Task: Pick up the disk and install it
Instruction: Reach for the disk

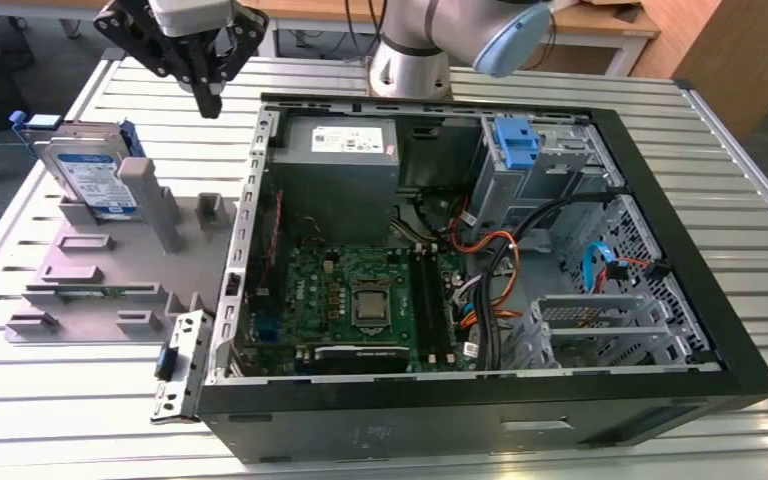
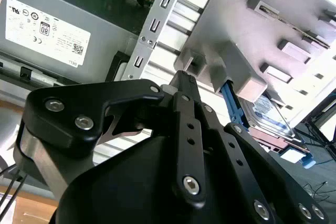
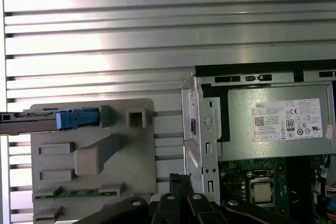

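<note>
The claw (image 1: 208, 100), pinched narrow and empty, hangs between the computer case (image 1: 491, 440) and the lower, edge-standing disk (image 1: 91, 178).

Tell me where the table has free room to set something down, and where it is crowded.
Bare slats lie on the table in front of the grey fixture, and along the exterior view's right of the computer case. Crowded: the fixture, where the disk stands, the narrow gap between fixture and case near the gripper, and the case's cabled inside.
</note>
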